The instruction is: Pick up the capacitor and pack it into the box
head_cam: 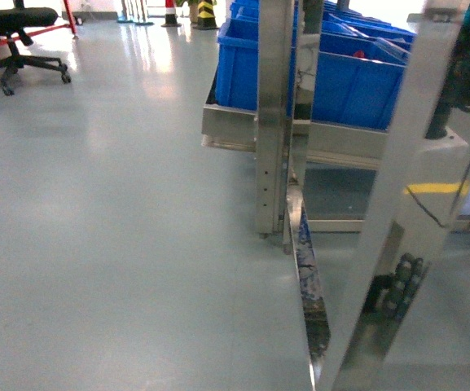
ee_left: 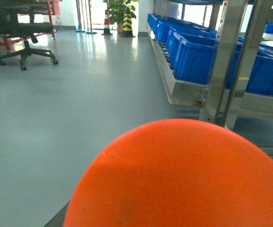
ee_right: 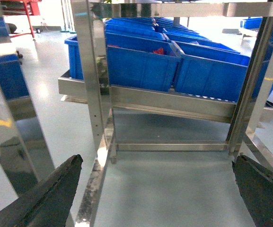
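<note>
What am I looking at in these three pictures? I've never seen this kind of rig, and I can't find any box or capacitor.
This is a wheeled robot with two arms, seen through three of its own cameras. The head camera looks forward and down at a grey floor, a steel rack close in front and blue bins on its shelf. An office chair stands far off.

The right wrist camera faces the same rack; the two dark wedges at the bottom corners are the fingers of the right gripper, spread wide with nothing between them.

The left wrist camera is half blocked by a big orange rounded shape; I can't tell what it is, and only a dark sliver of a gripper finger shows there.

You're right: no peach-pink box and no capacitor show in any view.
</note>
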